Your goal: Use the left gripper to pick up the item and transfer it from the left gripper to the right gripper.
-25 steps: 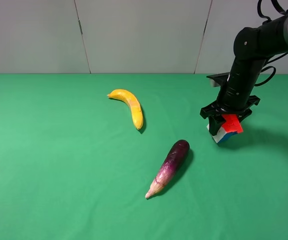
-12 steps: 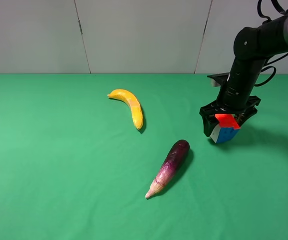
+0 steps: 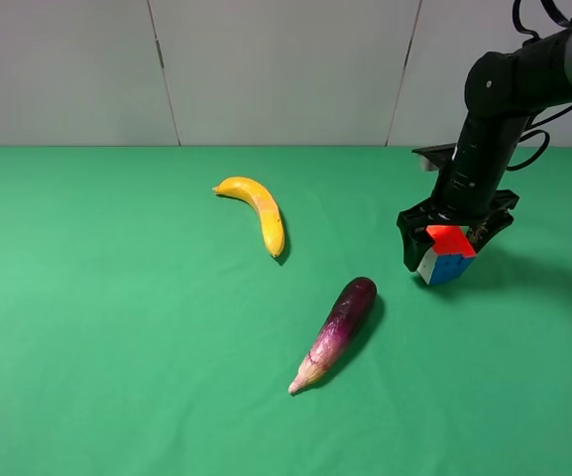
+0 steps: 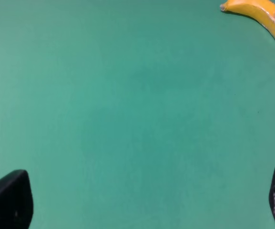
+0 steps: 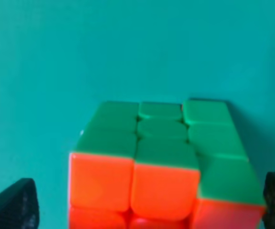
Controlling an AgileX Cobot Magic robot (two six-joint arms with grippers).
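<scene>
Already the item [image 3: 445, 255] sits between the spread fingers of the right gripper [image 3: 444, 260] at three o'clock, apparently released, while the left gripper [image 4: 142, 210] hangs open, empty.

Green cloth-covered bench [image 3: 117, 327] bearing two non-task objects. A yellow banana [image 3: 258, 210], curved, lies left of centre toward the far side, its thinner end pointing left and its other end toward the near side; its tip also appears at the edge of the left wrist view [image 4: 263, 14]. A purple aubergine [image 3: 335, 332], lying diagonally near the centre, has its dark rounded end toward the far right and its pale tapered end toward the near left. The two lie well apart. Behind the bench stands a pale panelled wall [image 3: 276, 69].
</scene>
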